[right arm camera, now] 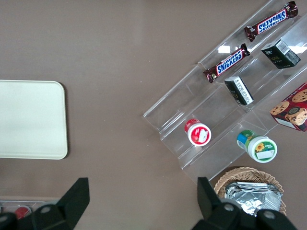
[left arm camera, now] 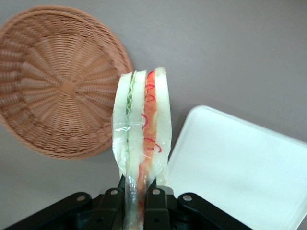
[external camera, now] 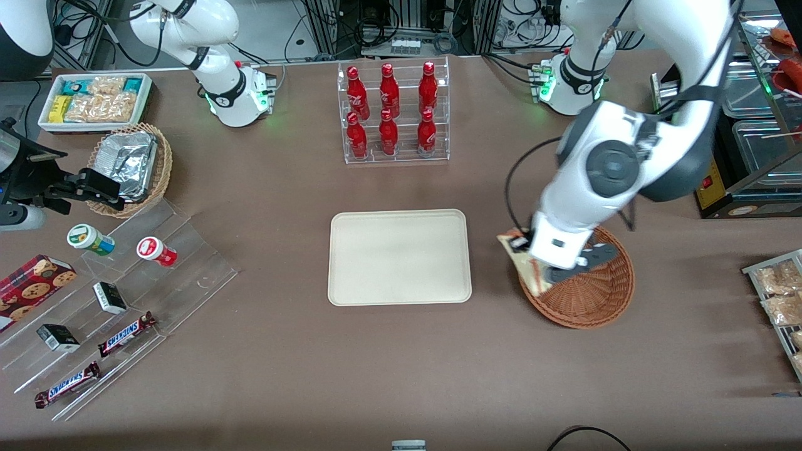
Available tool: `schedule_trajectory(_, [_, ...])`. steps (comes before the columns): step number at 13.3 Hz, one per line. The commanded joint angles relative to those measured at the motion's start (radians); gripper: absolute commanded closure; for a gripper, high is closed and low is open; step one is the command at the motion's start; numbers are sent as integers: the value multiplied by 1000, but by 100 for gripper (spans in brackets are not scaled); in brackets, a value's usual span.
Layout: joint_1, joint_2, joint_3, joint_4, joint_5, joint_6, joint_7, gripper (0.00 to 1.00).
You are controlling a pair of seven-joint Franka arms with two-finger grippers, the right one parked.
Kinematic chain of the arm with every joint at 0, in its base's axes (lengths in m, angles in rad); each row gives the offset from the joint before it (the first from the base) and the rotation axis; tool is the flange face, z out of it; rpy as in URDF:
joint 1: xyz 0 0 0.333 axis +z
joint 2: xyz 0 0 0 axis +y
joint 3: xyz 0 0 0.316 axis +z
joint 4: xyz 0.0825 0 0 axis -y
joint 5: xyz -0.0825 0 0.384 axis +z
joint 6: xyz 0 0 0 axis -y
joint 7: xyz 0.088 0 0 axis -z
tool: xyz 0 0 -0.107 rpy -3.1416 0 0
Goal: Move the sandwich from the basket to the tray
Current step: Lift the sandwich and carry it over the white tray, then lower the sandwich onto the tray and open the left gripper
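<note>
One wrapped sandwich wedge is the only load. Counter (external camera: 401, 376) carries the cream tray (external camera: 351, 294) beside the reddish-brown wicker basket (external camera: 595, 300), apart from it. Tool (left arm camera: 136, 194) hangs over the basket's tray-side rim, fingers (left arm camera: 156, 199) closed on the sandwich (left arm camera: 141, 129) at its upper edge, which stands upright, lifted clear of the basket. Risk, as judged: grip is high on slick film, so the wedge may tip or slide out during transfer, landing on bare counter short of the tray.

The gripper (left arm camera: 135, 194) hung above the basket's (external camera: 595, 300) rim on the side toward the tray (external camera: 400, 257), clamped on the sandwich (left arm camera: 141, 139). The tray lay mid-table, beside the basket and nearer the front camera than the bottle rack (external camera: 395, 113).
</note>
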Motion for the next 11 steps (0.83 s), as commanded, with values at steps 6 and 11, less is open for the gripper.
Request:
schedule_trajectory(6, [-224, 256, -35, 103, 174, 152, -23, 100])
schedule_trajectory(11, [-281, 338, -29, 103, 227, 215, -24, 100])
